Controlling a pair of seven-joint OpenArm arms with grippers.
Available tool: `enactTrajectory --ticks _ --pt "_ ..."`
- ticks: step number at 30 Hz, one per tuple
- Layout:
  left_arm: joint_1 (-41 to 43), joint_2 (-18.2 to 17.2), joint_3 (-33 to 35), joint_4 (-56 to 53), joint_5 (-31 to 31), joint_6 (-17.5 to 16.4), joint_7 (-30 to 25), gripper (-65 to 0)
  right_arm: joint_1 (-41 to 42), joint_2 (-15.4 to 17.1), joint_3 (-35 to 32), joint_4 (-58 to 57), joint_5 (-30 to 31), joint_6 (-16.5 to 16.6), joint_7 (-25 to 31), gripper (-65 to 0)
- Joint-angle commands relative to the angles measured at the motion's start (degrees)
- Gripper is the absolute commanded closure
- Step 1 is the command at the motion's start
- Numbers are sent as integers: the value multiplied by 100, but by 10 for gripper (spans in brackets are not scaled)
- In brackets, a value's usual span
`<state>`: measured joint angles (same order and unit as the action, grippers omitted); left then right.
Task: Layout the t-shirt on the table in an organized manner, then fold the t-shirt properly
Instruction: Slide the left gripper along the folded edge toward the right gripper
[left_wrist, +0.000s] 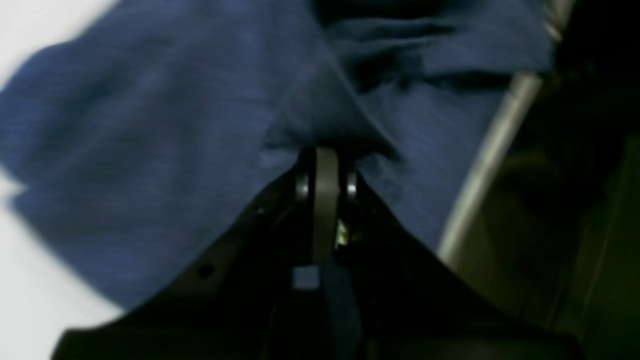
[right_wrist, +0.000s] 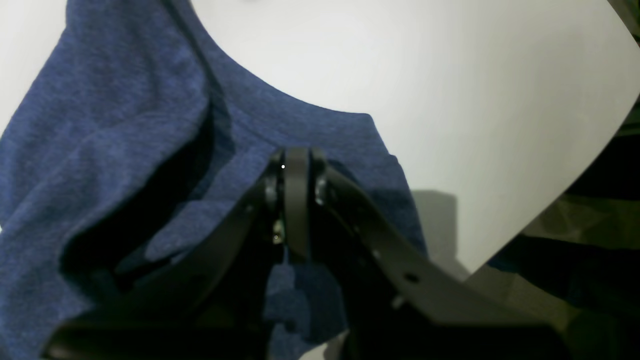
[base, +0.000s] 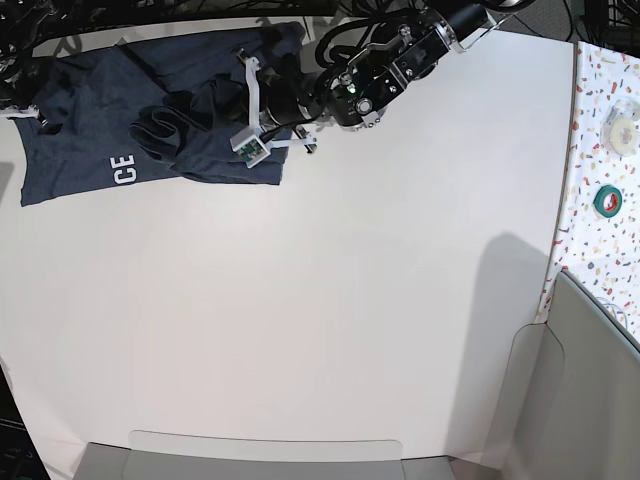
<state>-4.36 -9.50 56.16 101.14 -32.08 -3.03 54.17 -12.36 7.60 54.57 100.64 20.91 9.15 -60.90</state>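
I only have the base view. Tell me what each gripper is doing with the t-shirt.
Observer: The left wrist view shows the left gripper shut, pinching up a ridge of the t-shirt.
Operator: Now the right one. I can't make it out from here.
Observer: In the right wrist view the right gripper is shut on the fabric, just inside a curved, banded edge.
Operator: Report what lies beyond that edge.
Observer: Bare white table; no more cloth on that side.
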Motion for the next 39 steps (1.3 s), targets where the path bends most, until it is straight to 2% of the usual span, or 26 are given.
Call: enactTrajectory --ticks 1,5,8,10,12,17,21,23,27,28,35,39 --pt "-175 40 111 185 -50 -141 29 0 18 106 16 77 32 22 99 0" --pt "-368 40 498 492 -58 -774 381 0 98 115 16 -143 32 92 99 0" --pt "-368 40 516 800 -58 -1310 548 0 98 124 16 -319 32 461 99 0" --pt "-368 22 507 1002 -58 -1478 565 0 106 124 16 -407 32 611 99 0" --pt "-368 5 401 1187 -50 -1478 512 0 106 133 16 -433 32 628 99 0" --pt "-184 13 -601 1266 -32 -1469 495 0 106 124 16 -398 32 637 99 0" --pt "80 -22 -1111 1266 -23 -1469 495 -6 106 142 25 -398 32 637 99 0" --pt "115 -206 -1111 1275 -23 -1469 548 -53 106 150 25 -398 32 637 99 0" --pt "247 -479 -935 1459 -32 -1460 504 -211 106 159 25 -398 32 637 99 0" --pt "326 -532 -908 1530 -32 -1460 504 -224 106 159 25 -398 32 637 99 0" --pt "405 -576 -873 1582 -23 -1460 495 -216 106 142 25 -398 32 637 99 0" --pt "361 -567 -530 1574 65 -1451 425 -216 98 133 25 -398 32 637 99 0"
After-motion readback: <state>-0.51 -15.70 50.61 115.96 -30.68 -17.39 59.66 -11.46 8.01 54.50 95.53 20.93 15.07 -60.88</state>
